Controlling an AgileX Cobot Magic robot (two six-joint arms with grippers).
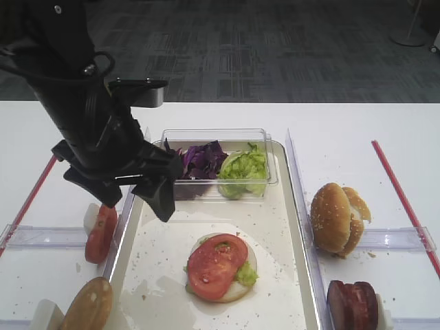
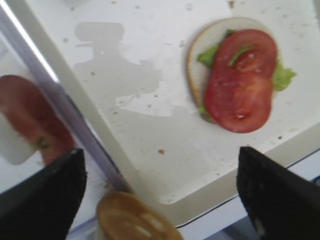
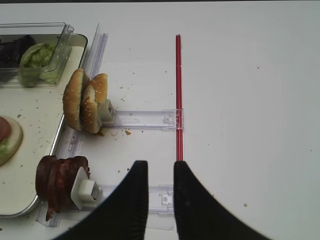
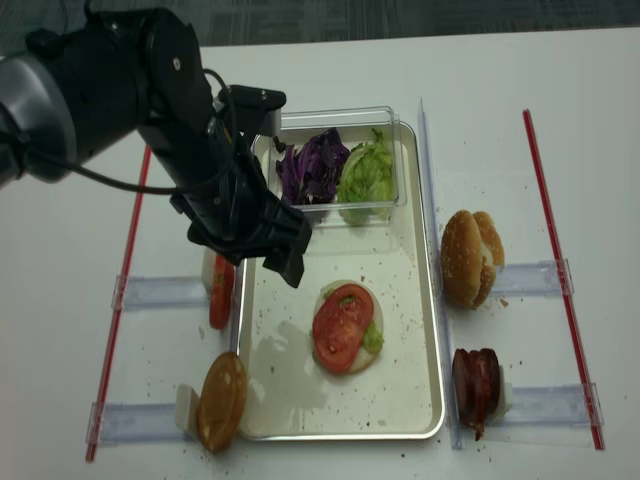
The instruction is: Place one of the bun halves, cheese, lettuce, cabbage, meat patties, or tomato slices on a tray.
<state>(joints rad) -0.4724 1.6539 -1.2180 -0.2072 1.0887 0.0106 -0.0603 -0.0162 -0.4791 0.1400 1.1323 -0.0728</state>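
Note:
My left gripper (image 1: 132, 197) hangs open and empty above the left rim of the tray (image 1: 275, 227). On the tray lies a bun half (image 1: 242, 285) topped with lettuce and a tomato slice (image 1: 216, 267). More tomato slices (image 1: 101, 234) and a bun half (image 1: 88, 306) stand in racks left of the tray. Two bun halves (image 3: 85, 100) and the meat patties (image 3: 59, 177) stand in racks on its right. My right gripper (image 3: 159, 167) is shut on nothing over the table, right of the patties. Cabbage (image 1: 201, 159) and lettuce (image 1: 242, 170) fill a tub. Cheese is out of view.
The clear plastic tub (image 1: 213, 134) sits across the far end of the tray. Clear upright dividers (image 1: 295, 179) flank the tray. Red strips (image 1: 402, 199) mark the table's left and right sides. Crumbs speckle the tray floor.

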